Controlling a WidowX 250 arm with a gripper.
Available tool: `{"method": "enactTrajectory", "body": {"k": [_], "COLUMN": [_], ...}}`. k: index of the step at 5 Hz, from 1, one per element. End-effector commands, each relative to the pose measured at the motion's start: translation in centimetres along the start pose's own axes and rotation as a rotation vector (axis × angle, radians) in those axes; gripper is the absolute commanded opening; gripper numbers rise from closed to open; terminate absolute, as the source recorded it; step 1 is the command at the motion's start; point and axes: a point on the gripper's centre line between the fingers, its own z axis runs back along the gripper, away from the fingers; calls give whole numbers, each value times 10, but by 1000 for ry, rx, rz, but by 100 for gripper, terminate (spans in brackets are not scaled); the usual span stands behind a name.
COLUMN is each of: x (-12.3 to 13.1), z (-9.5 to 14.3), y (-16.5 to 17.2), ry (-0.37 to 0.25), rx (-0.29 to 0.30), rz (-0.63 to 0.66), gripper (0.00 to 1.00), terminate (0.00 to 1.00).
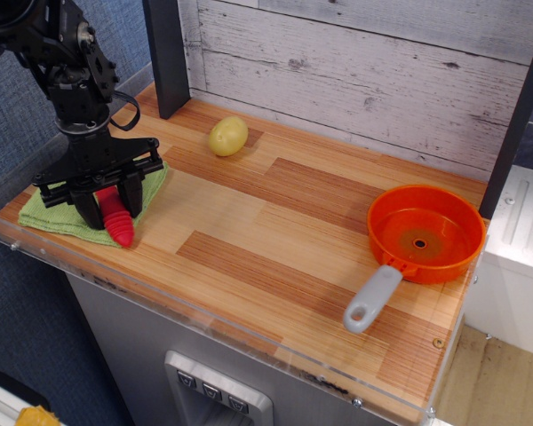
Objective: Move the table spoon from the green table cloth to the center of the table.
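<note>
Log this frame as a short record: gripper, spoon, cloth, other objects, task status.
gripper: the gripper is low over the cloth, its fingers on either side of the spoon's red handle; whether they grip it cannot be told
spoon: the table spoon lies on the cloth, handle end reaching the cloth's front edge; bowl hidden
cloth: the green table cloth is at the left end of the table
other objects: yellow potato-like object near the back wall; orange pan at right
task status: spoon not yet moved to the center
</note>
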Motion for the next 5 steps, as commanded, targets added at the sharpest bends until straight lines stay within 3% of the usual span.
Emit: {"method": "enactTrajectory", "body": {"k": [1,5], "x": [4,12], "z": [18,67], "y": [9,8], "ry": [-23,-74], "rx": [-12,3], "rz": [23,-41], "gripper": [0,0], "terminate": [0,0]}}
